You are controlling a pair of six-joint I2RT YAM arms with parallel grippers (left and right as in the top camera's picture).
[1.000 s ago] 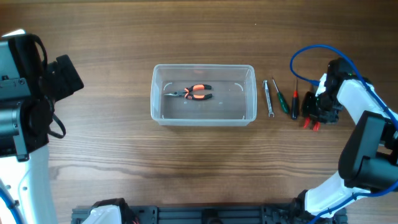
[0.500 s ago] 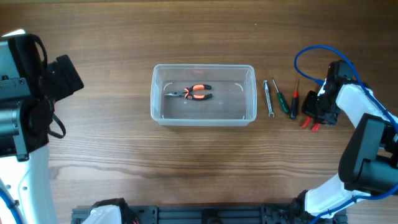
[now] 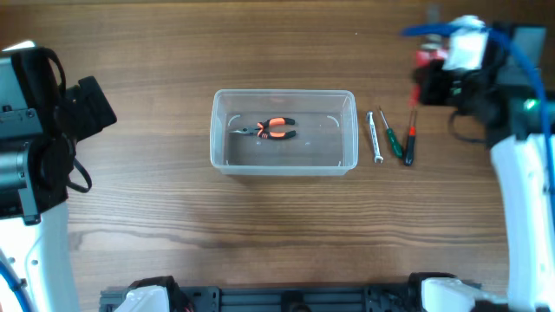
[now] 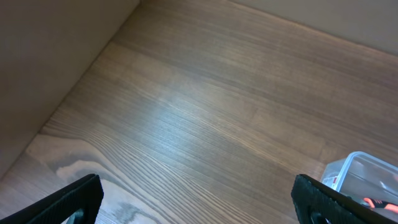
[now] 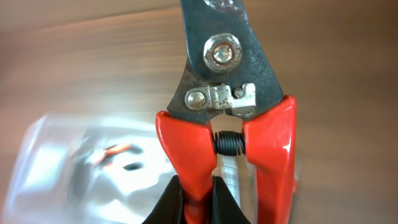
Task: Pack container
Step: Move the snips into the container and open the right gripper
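The clear plastic container (image 3: pixel 284 132) sits mid-table with orange-handled pliers (image 3: pixel 270 128) inside. It also shows blurred in the right wrist view (image 5: pixel 81 168). My right gripper (image 3: pixel 427 74) is lifted at the back right, shut on one red handle of the red-handled cutters (image 5: pixel 230 106), whose steel jaws point away from the wrist camera. A silver tool (image 3: pixel 375 137), a green screwdriver (image 3: pixel 392 137) and a red-and-black screwdriver (image 3: pixel 409 143) lie right of the container. My left gripper (image 4: pixel 199 199) is open and empty over bare wood at the far left.
The left arm's body (image 3: pixel 43 130) stands at the left edge. The right arm (image 3: pixel 520 173) runs along the right edge with a blue cable. A corner of the container (image 4: pixel 367 174) shows in the left wrist view.
My right gripper has lifted the red-handled cutters off the table and swung up and back, toward the far right. The left arm has not moved.
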